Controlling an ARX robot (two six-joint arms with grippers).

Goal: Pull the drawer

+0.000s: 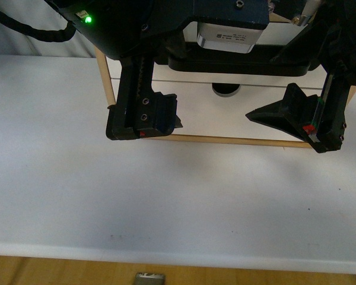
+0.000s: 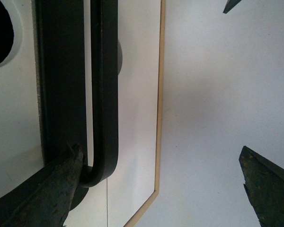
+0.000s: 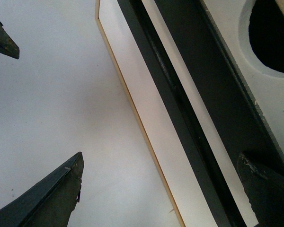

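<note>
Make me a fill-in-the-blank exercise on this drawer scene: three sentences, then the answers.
1. The drawer has a long bar handle coloured ____.
2. The left gripper and the right gripper each straddle that handle with jaws ____.
3. In the front view, a small light on the robot glows ____.
Missing words: black; open; green.

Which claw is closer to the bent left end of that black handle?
Left. One of the left gripper's fingers sits right beside the handle's bend. The right gripper straddles the handle's straight run farther along.
</note>
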